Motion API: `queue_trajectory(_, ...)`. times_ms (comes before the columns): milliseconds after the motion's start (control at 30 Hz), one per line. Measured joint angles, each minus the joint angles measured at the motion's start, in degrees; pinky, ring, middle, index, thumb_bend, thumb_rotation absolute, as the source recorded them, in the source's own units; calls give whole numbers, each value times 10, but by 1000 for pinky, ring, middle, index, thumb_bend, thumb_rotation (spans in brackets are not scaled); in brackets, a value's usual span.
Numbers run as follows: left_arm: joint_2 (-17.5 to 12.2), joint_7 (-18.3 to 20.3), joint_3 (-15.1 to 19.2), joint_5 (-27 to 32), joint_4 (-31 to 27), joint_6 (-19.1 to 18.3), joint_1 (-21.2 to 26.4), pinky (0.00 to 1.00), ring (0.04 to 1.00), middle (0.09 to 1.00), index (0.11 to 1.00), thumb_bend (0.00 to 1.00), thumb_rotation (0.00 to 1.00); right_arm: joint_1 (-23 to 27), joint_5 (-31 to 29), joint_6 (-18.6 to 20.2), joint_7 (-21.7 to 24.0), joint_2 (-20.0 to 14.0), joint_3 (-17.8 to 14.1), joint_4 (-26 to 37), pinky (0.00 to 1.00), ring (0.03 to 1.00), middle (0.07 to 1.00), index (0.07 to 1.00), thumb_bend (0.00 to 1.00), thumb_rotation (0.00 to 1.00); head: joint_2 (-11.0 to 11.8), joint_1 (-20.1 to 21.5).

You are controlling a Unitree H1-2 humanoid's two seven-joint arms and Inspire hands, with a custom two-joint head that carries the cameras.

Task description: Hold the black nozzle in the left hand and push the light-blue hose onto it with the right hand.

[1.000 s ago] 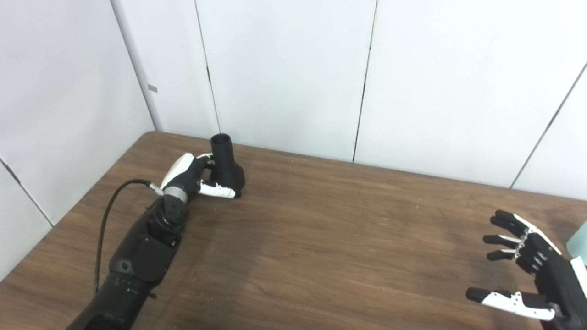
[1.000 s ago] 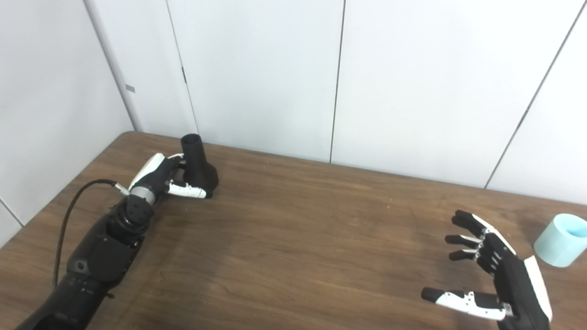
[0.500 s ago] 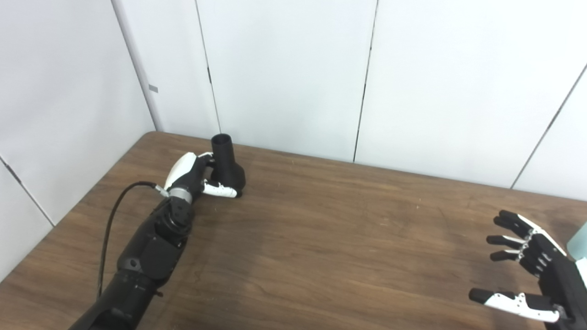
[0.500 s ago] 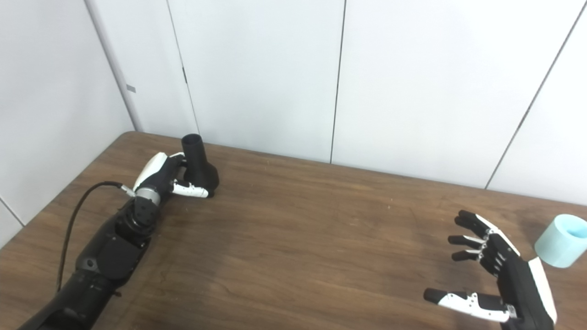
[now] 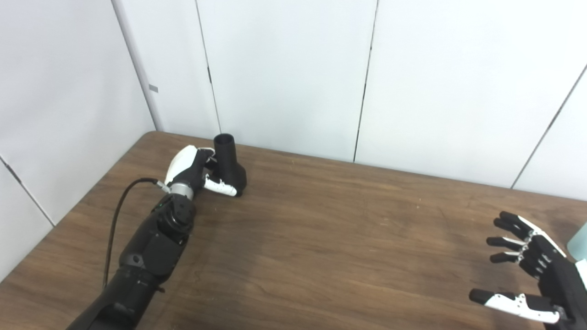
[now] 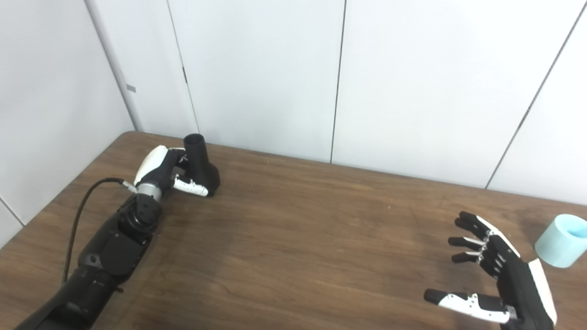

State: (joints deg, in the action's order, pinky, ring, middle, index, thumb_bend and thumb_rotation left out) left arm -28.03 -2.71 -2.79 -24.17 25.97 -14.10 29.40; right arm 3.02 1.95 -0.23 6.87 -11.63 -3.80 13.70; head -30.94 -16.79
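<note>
Wrapping your left hand [image 6: 161, 170] round the black nozzle [image 6: 201, 166], far-left on the table [image 6: 293, 247], mouth upward for mating | right hand [image 6: 497, 275] spread, holding nothing | light-blue hose [image 6: 558, 240] beside it, ungrasped.

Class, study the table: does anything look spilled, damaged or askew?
Nothing stands out. The black nozzle stands upright at the left robot hand, and the light-blue hose piece sits intact beside the open right robot hand.
</note>
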Motion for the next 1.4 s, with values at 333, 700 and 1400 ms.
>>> queue_trajectory(333,1,-13,-4,0,2,32,-10,1000,674,510,471,523,0,0,-1,8,0,0,0,10,569,700,816,823,799,76,-6,1)
queue_trajectory(700,4,-17,-18,-4,1,38,-11,1000,687,495,481,525,0,0,-4,20,0,0,0,15,567,689,813,823,798,80,-10,11)
queue_trajectory(1400,51,78,-139,-6,-117,123,-32,1000,619,469,496,526,0,7,16,36,-3,9,0,33,562,679,797,821,761,56,-20,79)
